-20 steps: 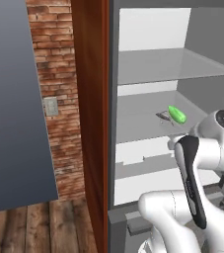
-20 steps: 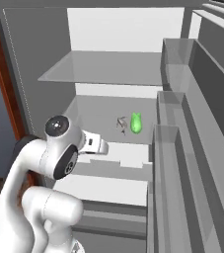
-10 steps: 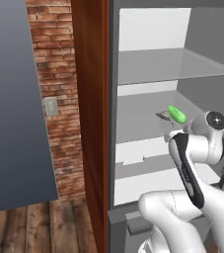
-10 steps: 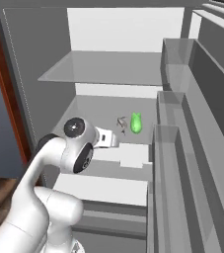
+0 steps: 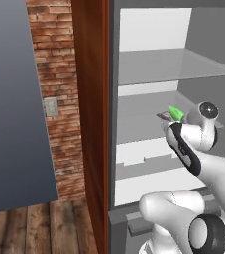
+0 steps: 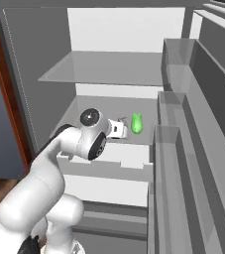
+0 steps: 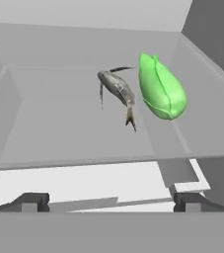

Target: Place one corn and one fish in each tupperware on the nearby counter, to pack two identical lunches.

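A bright green corn [image 7: 161, 91] lies on a grey fridge shelf [image 7: 59, 123], and a slim dark-grey fish [image 7: 117, 90] lies just left of it, nearly touching. My gripper [image 7: 110, 201] is open, a short way in front of both, with nothing between its fingertips. In the right base view the hand [image 6: 119, 129] reaches in over the shelf's front, just left of the corn [image 6: 137, 124]. The corn [image 5: 176, 113] peeks out behind my arm in the left base view. The tupperware and the counter are out of view.
A higher glass shelf [image 6: 109, 69] hangs over the hand. Door bins [image 6: 183, 149] line the right side. A white drawer front [image 6: 109, 166] sits under the shelf. A reddish-brown wooden panel [image 5: 91, 124] and a brick wall [image 5: 54, 74] stand to the left.
My arm has stretched forward into the fridge, bringing the open hand closer to the corn and fish. The corn and fish have not moved.
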